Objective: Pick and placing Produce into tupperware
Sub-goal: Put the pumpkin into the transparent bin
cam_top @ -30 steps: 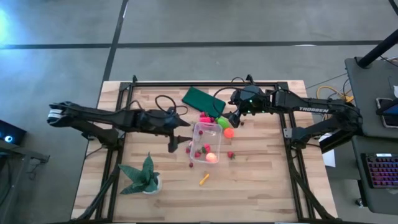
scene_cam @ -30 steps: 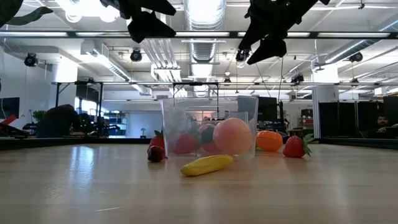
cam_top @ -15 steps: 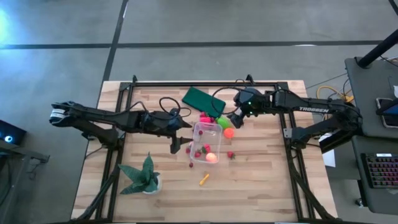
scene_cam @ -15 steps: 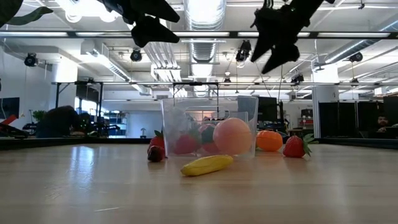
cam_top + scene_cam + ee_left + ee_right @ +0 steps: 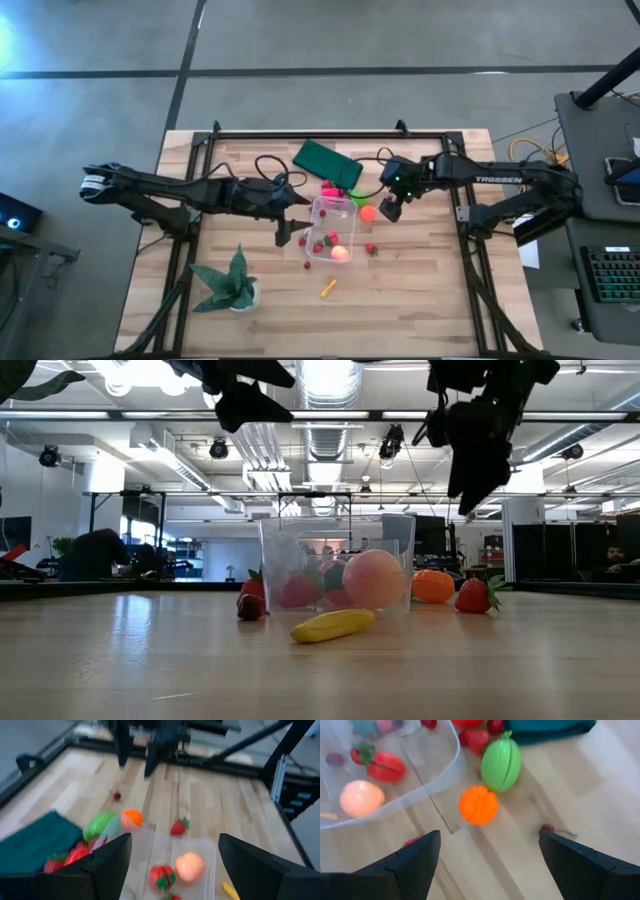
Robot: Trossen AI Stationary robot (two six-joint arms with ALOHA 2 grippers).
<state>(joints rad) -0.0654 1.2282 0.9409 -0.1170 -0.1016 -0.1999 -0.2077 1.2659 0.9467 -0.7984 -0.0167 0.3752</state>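
Produce is the whole game here, and the piece up next looks like the orange ball (image 5: 478, 804). Starting at the fingers: the right gripper (image 5: 388, 210) has its two dark fingers (image 5: 405, 862) spread wide with nothing between them, hanging above the table just beside that ball on the side away from the tupperware (image 5: 332, 228). The ball sits on the wood right next to the clear box's corner, with the lime-green piece (image 5: 501, 764) touching or nearly touching it, and a small dark berry (image 5: 546, 828) a bit further out.

The left gripper (image 5: 284, 232) is parked over the other side of the box, fingers (image 5: 107, 865) also apart and empty, looking down at what's inside: a peach-coloured ball (image 5: 189, 866) and a strawberry (image 5: 161, 875) already in there.

If I were driving, I'd centre the right fingers over the orange ball first, since it's round and will roll if one finger hits it early. Come straight down, and turn the wrist so neither finger lands on the box wall or the green piece. Close gently, lift clear of the rim before swinging over.

Still loose on the table: a strawberry (image 5: 370, 249) by the box, the yellow stick (image 5: 327, 288) nearer the front, and a few red bits (image 5: 329, 189) by the dark green mat (image 5: 326, 163).
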